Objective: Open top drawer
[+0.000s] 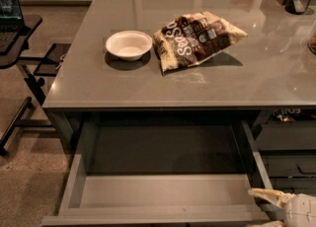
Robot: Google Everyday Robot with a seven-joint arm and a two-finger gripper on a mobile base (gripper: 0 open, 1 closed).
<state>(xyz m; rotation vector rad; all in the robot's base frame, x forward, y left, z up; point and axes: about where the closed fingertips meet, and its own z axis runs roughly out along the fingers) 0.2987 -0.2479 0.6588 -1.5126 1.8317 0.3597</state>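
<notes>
Top drawer (163, 191) pulled well out, task looks about done.
It sits under the worktop's (197, 85) front edge, nothing visible inside. Pincer (281, 204) low at its front right corner; wide open. White bowl (129, 45) on the worktop looks empty, chip bag (197, 38) just beside it.

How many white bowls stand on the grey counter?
1. The white bowl stands on the counter, left of the snack bag. The gripper is low at the right, by the open top drawer's front corner. More could lie outside the view.
</notes>
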